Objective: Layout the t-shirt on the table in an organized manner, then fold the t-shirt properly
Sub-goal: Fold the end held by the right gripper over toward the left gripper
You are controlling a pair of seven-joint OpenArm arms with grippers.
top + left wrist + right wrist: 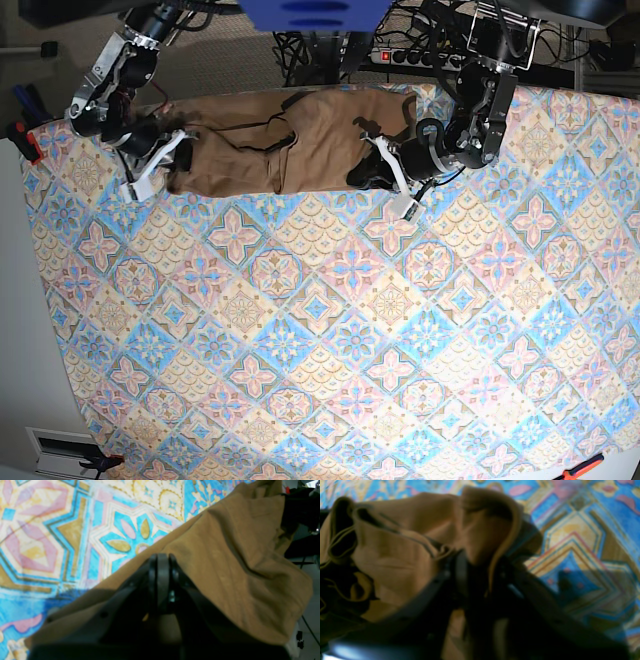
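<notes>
The tan-brown t-shirt [280, 140] lies bunched in a long strip along the far edge of the table [330, 330]. My left gripper [358, 180] is at its right end. In the left wrist view the black fingers [162, 556] are pressed together at the fabric's [225, 555] edge, over the patterned table [50, 530]. My right gripper [172, 150] is at the shirt's left end. In the blurred right wrist view a fold of the t-shirt [402, 550] runs between its fingers [482, 580], beside the table [582, 542].
A power strip and cables [410, 55] lie behind the table's far edge. A red clamp [25, 135] grips the left edge and an orange one [585, 465] the near right corner. Part of the shirt hangs past the far edge.
</notes>
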